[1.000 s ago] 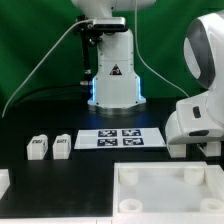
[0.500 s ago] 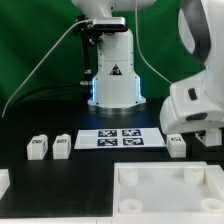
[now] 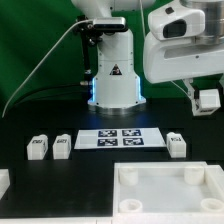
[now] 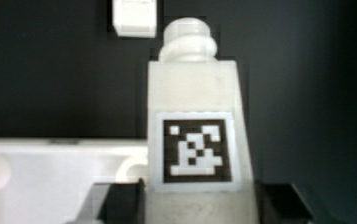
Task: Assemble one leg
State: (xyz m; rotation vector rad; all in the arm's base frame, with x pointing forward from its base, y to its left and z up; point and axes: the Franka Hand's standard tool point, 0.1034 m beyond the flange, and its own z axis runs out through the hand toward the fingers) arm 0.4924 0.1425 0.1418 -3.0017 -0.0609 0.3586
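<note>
My gripper (image 3: 207, 98) is high at the exterior view's right, shut on a white leg (image 3: 208, 101) held well above the table. In the wrist view the held leg (image 4: 196, 110) stands between the dark fingers (image 4: 132, 203) of the gripper (image 4: 196, 198), with its tag facing the camera and its rounded peg end pointing away. A second leg (image 3: 176, 143) lies on the black table below it. Two more legs (image 3: 38, 148) (image 3: 62, 146) lie side by side at the exterior view's left. One leg on the table also shows in the wrist view (image 4: 136, 16).
The marker board (image 3: 120, 138) lies mid-table. The large white tray-like part (image 3: 165, 196) with corner sockets sits at the front right, and it also shows in the wrist view (image 4: 50, 165). The robot base (image 3: 112, 75) stands behind. A white piece (image 3: 3, 182) shows at the front left edge.
The arm has risen from low over the table at the right to high up, carrying a leg. The leg beside the marker board is now uncovered.
</note>
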